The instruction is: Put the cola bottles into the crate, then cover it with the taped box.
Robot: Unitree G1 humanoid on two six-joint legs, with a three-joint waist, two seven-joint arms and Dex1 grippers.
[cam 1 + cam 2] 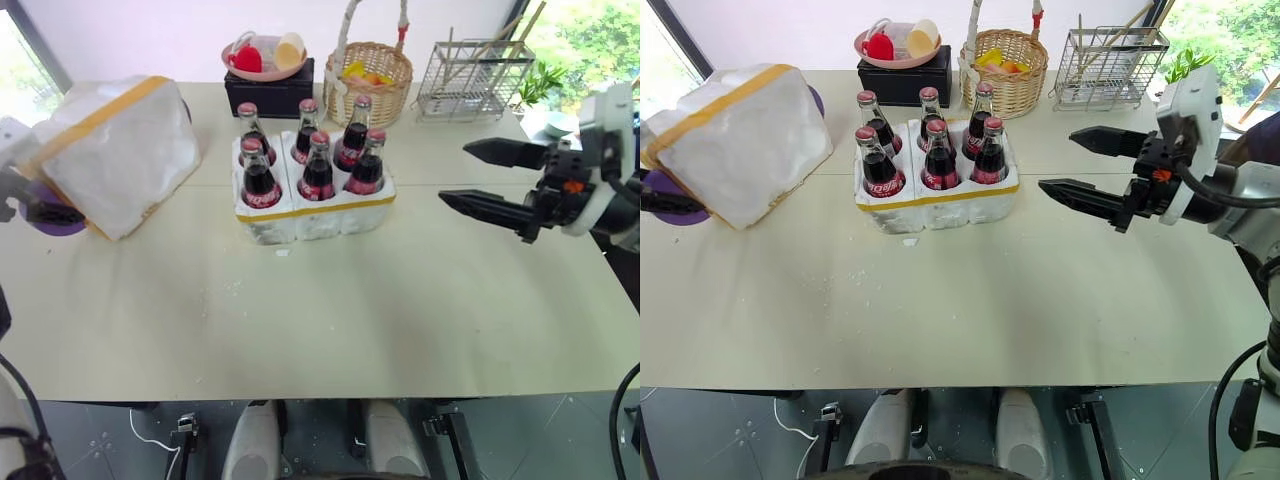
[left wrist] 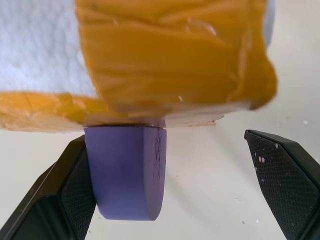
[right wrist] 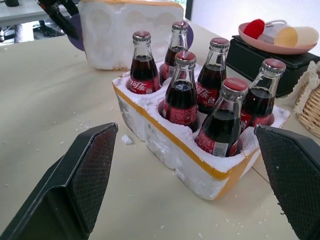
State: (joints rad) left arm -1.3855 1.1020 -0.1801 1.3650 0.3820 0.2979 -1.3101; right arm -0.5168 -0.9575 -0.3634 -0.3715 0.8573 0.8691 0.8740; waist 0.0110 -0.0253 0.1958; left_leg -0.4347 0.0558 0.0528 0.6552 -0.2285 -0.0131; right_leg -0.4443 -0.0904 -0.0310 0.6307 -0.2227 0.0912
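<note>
Six cola bottles [image 1: 317, 170] fill one crate [image 1: 318, 213]; one taped box [image 1: 118, 152]; both tools spread, empty.

Six cola bottles [image 1: 316, 158] stand in the wells of the crate [image 1: 315, 212] at the middle of the desk [image 1: 330, 320], in two rows of three. To its left the taped box [image 1: 118, 150] lies tilted, one edge resting on a disc [image 1: 55, 221]. Behind the crate sit a low case [image 1: 268, 96] carrying a plate [image 1: 262, 56], then a wicker basket [image 1: 372, 80] and a wire rack [image 1: 472, 80] further right.
</note>
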